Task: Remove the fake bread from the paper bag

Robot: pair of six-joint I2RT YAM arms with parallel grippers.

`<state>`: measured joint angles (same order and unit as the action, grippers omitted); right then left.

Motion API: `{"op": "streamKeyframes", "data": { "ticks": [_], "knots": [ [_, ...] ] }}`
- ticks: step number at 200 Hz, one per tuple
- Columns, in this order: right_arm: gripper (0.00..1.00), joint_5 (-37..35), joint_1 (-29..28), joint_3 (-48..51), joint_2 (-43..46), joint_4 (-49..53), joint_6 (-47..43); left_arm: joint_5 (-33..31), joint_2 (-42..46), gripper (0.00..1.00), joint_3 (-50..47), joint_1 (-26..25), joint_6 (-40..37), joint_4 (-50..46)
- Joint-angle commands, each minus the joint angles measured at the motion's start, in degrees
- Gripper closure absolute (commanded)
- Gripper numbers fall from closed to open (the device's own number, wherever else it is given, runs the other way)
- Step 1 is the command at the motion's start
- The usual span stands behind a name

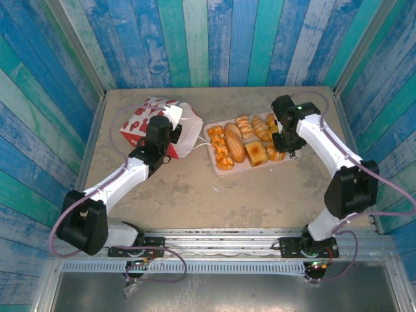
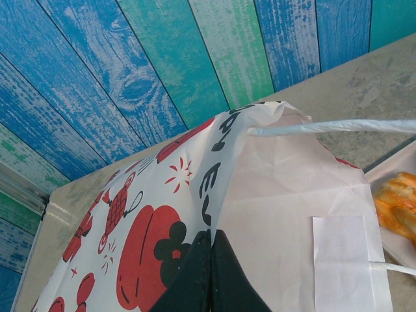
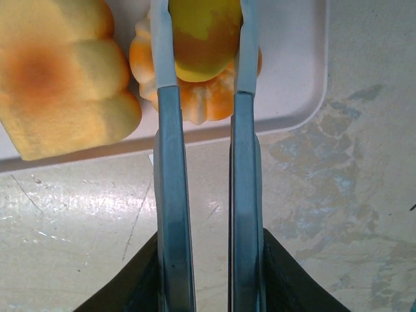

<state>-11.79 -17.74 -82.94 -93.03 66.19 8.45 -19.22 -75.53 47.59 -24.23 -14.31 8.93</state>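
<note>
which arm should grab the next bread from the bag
Likely right: left gripper is shut on the bag, holding it; right gripper holds a roll over the tray and is free once released.

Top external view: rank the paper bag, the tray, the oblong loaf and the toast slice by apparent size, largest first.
1. paper bag and tray, about alike; the left arm hides part of the bag.
2. oblong loaf and toast slice, also too close to rank.
</note>
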Motion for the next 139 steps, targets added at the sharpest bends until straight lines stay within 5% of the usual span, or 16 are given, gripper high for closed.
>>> {"op": "streamKeyframes", "data": {
  "ticks": [1,139],
  "knots": [
    [0.66,-3.53,0.33,2.12,4.82,-2.25,-3.44,0.14,1.80,1.00,0.50,-0.18,0.16,0.81],
    [0.62,-2.05,8.75,10.20,6.17,-5.46,-3.23,1.16,2.92,1.00,0.67,-0.16,0.75,0.78]
  ]
}}
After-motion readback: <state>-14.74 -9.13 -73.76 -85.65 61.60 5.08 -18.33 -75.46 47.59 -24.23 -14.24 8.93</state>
